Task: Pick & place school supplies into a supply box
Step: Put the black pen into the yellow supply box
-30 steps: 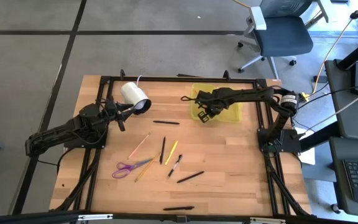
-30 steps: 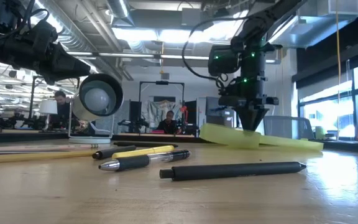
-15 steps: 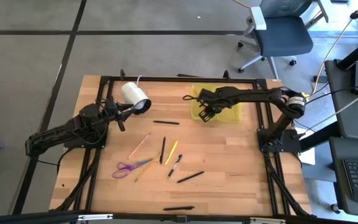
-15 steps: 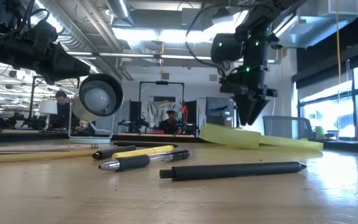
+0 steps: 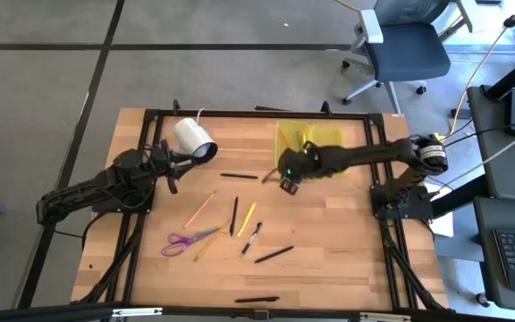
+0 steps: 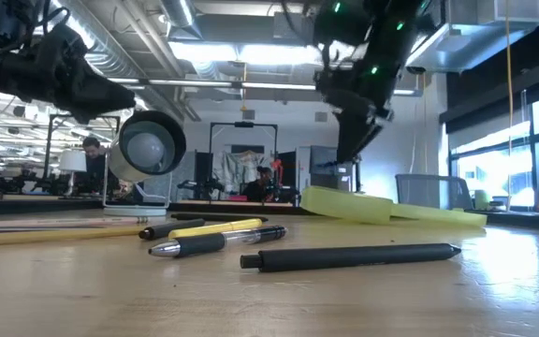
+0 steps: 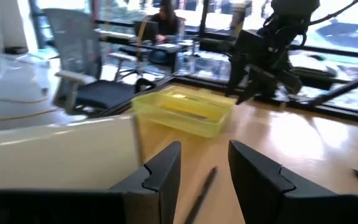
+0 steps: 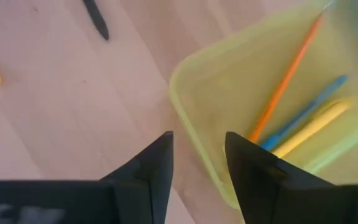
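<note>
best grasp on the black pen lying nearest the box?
Mid-barrel, from straight above, fingers across its width. The black pen lies flat on bare table, nothing touching it, so either long side is free. The right end effector, open and empty, is closest, just off the supply box.

Two dark, jointed arms with black cabling; green indicator lights on the right claw (image 5: pixel 287 182); black angular fingers (image 7: pixel 160 174).

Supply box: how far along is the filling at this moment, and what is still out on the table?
Done: the supply box already holds an orange pencil, a blue pen and a yellow one.

In hand: nothing. The right gripper hangs open and empty beside the box; the left gripper waits open near the white cylinder.

Left: purple scissors and about eight pens and pencils, among them a black pen.
</note>
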Motion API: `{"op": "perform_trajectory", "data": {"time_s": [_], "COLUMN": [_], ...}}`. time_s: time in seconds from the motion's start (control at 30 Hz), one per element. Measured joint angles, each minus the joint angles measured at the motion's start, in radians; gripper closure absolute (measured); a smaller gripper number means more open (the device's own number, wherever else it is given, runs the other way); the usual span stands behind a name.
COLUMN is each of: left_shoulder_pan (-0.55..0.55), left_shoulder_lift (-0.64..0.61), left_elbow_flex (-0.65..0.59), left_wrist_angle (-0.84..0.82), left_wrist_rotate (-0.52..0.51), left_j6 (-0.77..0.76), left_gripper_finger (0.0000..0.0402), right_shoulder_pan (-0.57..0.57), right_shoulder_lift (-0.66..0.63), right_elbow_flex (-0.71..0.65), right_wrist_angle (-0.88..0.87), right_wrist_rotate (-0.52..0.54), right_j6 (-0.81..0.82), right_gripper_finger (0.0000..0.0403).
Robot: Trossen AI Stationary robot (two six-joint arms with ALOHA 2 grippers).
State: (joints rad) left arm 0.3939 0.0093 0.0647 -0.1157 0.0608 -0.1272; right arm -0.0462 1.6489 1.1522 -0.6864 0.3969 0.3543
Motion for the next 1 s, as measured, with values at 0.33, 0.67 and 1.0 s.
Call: {"op": "perform_trajectory", "data": {"time_s": [0.33, 0.67, 1.0], "left_shoulder_pan": [-0.087, -0.191, -0.249], "left_shoulder_lift": [0.074, 0.512, 1.093], "left_elbow_flex": [0.06, 0.322, 0.655], "left_wrist_angle": [0.077, -0.074, -0.234], "left_wrist_rotate": [0.082, -0.054, -0.091], "left_j6": [0.055, 0.108, 0.201], "left_gripper_finger": [0.0274, 0.0274, 0.0274], "right_shoulder_pan": [0.264, 0.302, 0.293], "right_shoulder_lift": [-0.086, -0.273, -0.316], "right_elbow_flex": [-0.132, -0.428, -0.578], "right_wrist_angle": [0.016, 0.544, 0.909], "right_wrist_rotate": [0.15, 0.02, 0.0], "right_j6": [0.036, -0.023, -0.1], "right_gripper_finger": [0.0254, 0.0253, 0.0253]}}
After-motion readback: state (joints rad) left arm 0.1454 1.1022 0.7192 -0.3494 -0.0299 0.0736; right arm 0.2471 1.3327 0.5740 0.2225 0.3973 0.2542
